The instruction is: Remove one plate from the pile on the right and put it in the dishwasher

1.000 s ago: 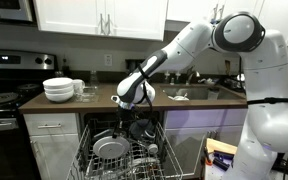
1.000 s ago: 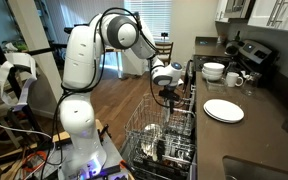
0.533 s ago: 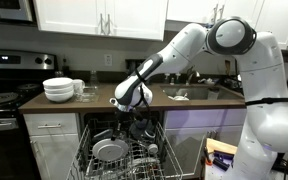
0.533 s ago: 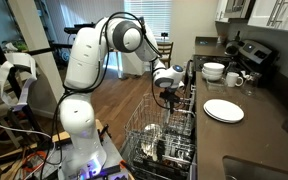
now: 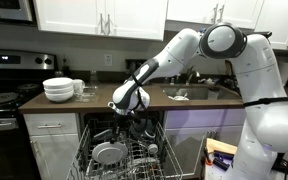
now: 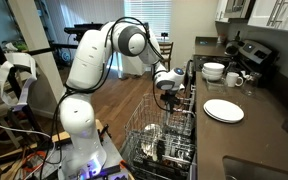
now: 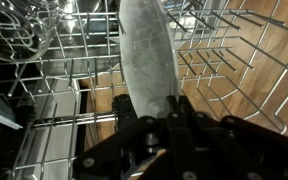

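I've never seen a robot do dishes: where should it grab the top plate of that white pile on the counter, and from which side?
By the rim, I'd say. The pile lies flat on the counter, so only its thin edge offers a grip: one finger over, one under, coming from the dishwasher side. The gripper holds a plate by its rim now.

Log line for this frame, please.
gripper: shut on plate, edge-on | position: over dishwasher rack | release: not yet | pile: on counter
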You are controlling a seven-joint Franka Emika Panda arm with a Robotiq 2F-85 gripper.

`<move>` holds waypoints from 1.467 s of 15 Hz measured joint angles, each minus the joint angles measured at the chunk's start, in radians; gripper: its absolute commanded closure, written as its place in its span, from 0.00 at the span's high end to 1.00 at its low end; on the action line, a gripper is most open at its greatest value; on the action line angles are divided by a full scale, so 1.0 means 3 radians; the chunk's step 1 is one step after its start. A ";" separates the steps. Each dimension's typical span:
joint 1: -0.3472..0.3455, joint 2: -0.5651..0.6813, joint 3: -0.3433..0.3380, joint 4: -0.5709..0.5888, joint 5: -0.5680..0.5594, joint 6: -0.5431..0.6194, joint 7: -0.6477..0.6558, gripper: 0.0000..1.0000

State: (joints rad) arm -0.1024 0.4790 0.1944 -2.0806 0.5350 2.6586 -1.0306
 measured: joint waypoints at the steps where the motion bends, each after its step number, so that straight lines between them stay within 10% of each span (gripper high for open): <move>1: 0.0000 0.0028 0.0000 0.0017 -0.0033 0.0000 0.0007 0.02; 8: -0.0001 0.0091 -0.0002 0.0137 -0.0372 -0.0180 0.0199 0.04; 9: -0.0001 0.0094 -0.0006 0.0155 -0.0409 -0.0224 0.0215 0.24; 22: 0.0004 0.0075 -0.0065 0.0295 -0.0712 -0.0505 0.0339 0.99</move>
State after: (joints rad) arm -0.1013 0.5015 0.1750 -1.9922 0.3214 2.5071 -0.9290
